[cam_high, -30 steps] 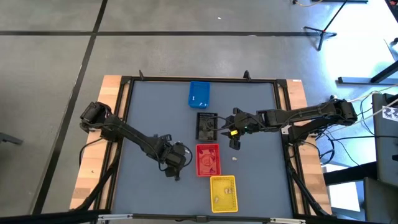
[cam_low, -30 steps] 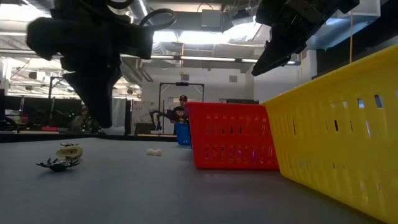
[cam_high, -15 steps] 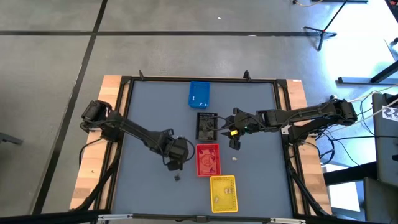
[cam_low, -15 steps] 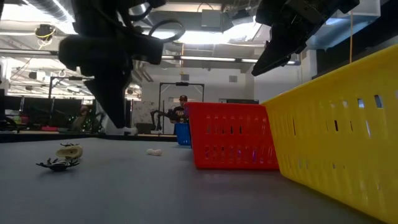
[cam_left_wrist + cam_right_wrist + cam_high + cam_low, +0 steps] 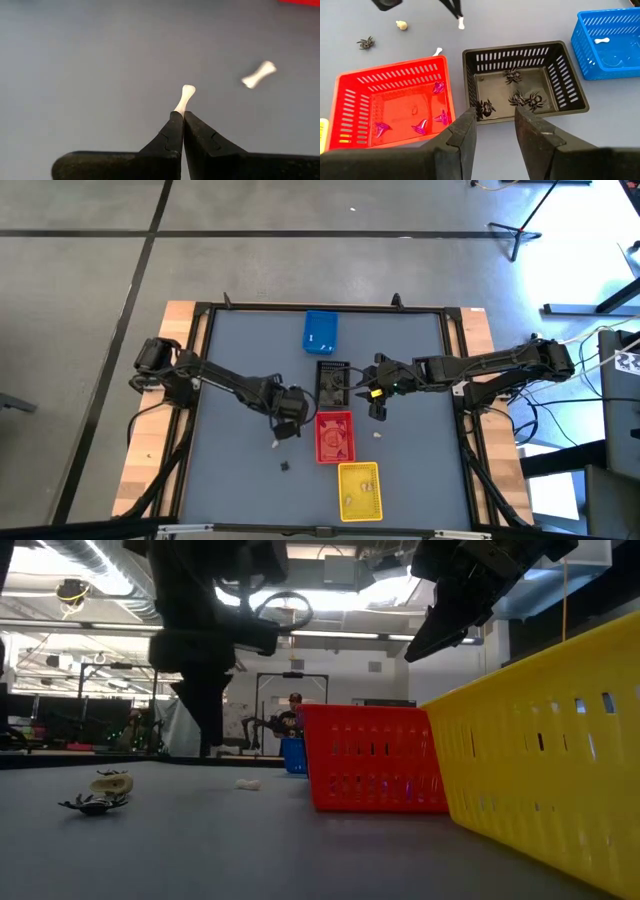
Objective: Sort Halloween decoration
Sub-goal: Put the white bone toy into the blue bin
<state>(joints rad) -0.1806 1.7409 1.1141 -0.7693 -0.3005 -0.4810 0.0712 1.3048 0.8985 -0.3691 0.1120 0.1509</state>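
Note:
My left gripper [image 5: 179, 116] is shut on a small white bone [image 5: 184, 96] and hovers left of the red tray [image 5: 335, 437]; it shows too in the high view [image 5: 283, 428]. A second bone [image 5: 258, 75], a cream skull [image 5: 110, 781] and a black spider [image 5: 92, 804] lie on the table. My right gripper [image 5: 492, 122] is open above the near wall of the black tray [image 5: 570, 85], where a black spider [image 5: 485, 107] sits beyond its fingertips. More spiders [image 5: 527, 99] lie in that tray. My left gripper pinches the white bone by one end [image 5: 180, 107] between its two fingertips. The bone's other knobbed end [image 5: 188, 90] sticks out beyond them. The bone is lifted clear of the table.
The blue tray [image 5: 320, 332] holds a white bone [image 5: 602, 41], the red tray purple pieces [image 5: 439, 88], and the yellow tray [image 5: 359, 490] stands nearest. A small white piece [image 5: 378, 434] lies right of the red tray. Bare table stretches left of the trays.
My left gripper has stayed at the same height, carrying the bone clear, and has moved toward the far edge and the trays. The skull, spider and second bone stayed where they were.

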